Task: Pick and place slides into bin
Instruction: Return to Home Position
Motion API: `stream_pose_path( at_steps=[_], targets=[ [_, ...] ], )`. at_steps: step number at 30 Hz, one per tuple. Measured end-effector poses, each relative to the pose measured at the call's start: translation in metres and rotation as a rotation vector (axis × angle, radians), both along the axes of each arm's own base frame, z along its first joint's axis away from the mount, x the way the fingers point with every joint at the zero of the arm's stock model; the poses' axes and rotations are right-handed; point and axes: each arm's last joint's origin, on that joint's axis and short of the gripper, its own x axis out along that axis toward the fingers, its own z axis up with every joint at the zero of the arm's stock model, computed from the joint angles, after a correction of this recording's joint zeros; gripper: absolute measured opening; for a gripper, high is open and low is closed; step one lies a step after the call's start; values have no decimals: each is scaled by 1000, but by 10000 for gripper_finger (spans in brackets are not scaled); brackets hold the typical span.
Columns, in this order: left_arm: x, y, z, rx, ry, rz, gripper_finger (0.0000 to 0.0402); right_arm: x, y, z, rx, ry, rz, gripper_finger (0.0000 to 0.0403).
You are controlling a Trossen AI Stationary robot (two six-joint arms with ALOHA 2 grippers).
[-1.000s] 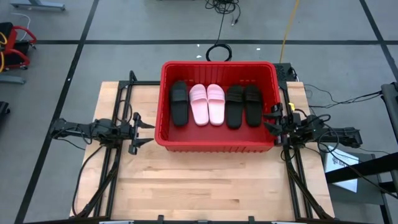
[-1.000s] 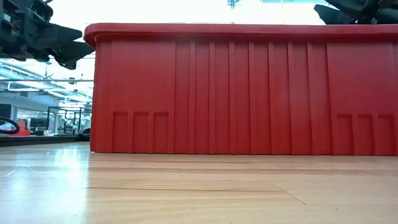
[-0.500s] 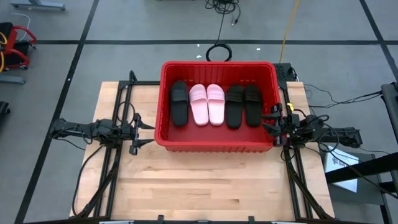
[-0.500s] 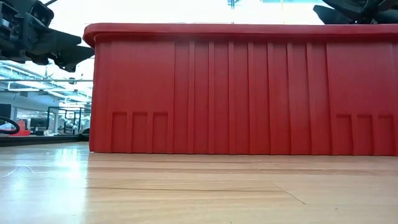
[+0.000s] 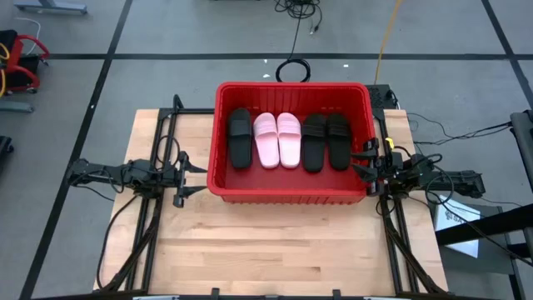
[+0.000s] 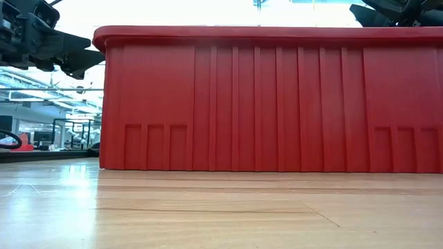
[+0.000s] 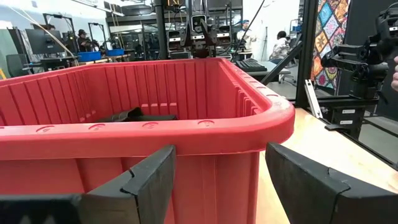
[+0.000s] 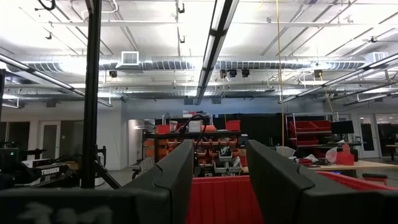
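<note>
The red bin [image 5: 293,193] stands on the wooden table at its far middle. On its floor lie three black slides [image 5: 240,137], [image 5: 313,142], [image 5: 338,139] and two pale pink slides [image 5: 266,140], [image 5: 289,139], side by side, soles down. My left gripper [image 5: 194,174] is open and empty, just left of the bin's left wall. My right gripper [image 5: 363,161] is open and empty, at the bin's right rim. The left wrist view shows the bin's near corner [image 7: 273,118] between the left fingers, with a black slide [image 7: 134,116] inside.
Bare wooden tabletop [image 5: 283,246] lies in front of the bin. Black arm frames [image 5: 158,142] and cables [image 5: 400,242] run along both table sides. The bin's ribbed near wall [image 6: 277,104] fills the low view.
</note>
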Motion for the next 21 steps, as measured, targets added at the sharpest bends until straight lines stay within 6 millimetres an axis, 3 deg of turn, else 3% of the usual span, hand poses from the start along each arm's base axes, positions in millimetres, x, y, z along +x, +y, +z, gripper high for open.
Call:
stream_pose_path(
  at_steps=[21],
  targets=[
    [0, 0, 0, -1, 0, 0, 255, 0, 0, 0, 6, -4, 3, 141]
  ],
)
